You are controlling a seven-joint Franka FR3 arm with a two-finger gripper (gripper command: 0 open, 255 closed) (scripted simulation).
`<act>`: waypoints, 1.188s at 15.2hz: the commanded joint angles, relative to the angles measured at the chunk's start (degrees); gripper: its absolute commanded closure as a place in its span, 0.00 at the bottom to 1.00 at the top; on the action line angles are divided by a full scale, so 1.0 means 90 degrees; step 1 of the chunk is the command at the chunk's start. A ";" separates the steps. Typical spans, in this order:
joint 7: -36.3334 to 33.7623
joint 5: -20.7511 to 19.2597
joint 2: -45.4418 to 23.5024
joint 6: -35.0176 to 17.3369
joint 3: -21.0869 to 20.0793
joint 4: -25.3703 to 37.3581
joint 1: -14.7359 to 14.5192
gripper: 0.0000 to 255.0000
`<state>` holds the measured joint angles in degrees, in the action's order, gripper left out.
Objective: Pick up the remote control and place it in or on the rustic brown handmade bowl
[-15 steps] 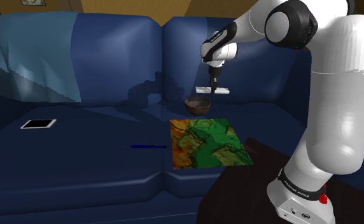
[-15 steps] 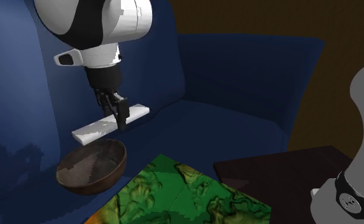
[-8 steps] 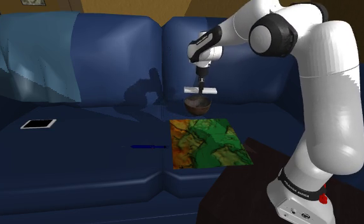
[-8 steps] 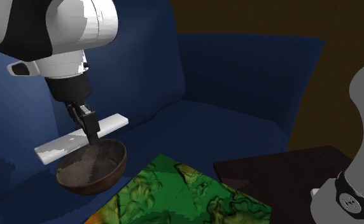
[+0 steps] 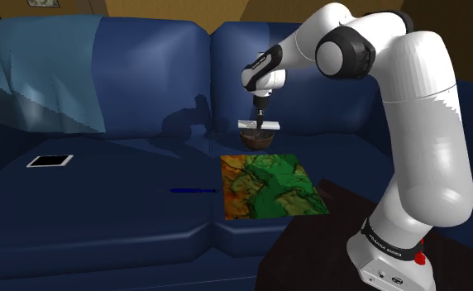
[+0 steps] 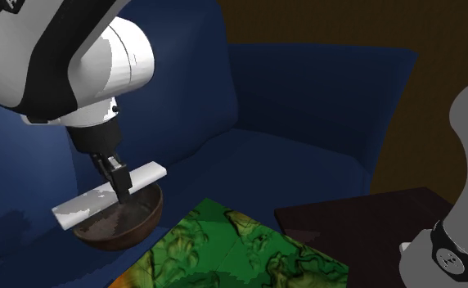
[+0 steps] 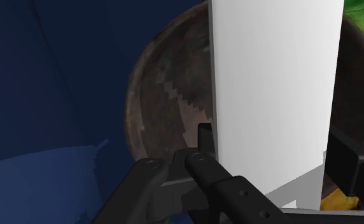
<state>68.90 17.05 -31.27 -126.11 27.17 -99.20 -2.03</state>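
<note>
A: Claw (image 6: 123,192)?
B: Clamped on the white remote (image 6: 81,209), approx mid-length. The remote lies across, just over the brown bowl (image 6: 122,231).
A: Touching the rim?
B: Can't tell. Bowl's on the blue sofa (image 6: 306,98).

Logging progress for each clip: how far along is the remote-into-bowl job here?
Done: the white remote is lifted, clasped in the gripper. In hand: it hangs across the brown bowl, close over its rim; whether it touches is unclear. Left: letting go so it rests on the bowl, then withdrawing.
</note>
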 commanded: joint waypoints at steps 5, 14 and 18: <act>0.0056 0.0111 -0.0202 -0.0237 -0.0077 -0.0043 0.0045 1.00; 0.0056 0.0110 -0.0201 -0.0236 -0.0077 -0.0043 0.0045 0.00; 0.0014 0.0042 -0.0077 -0.0086 -0.0029 -0.0008 0.0013 0.00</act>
<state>69.24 17.77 -32.66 -127.59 26.66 -99.33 -1.72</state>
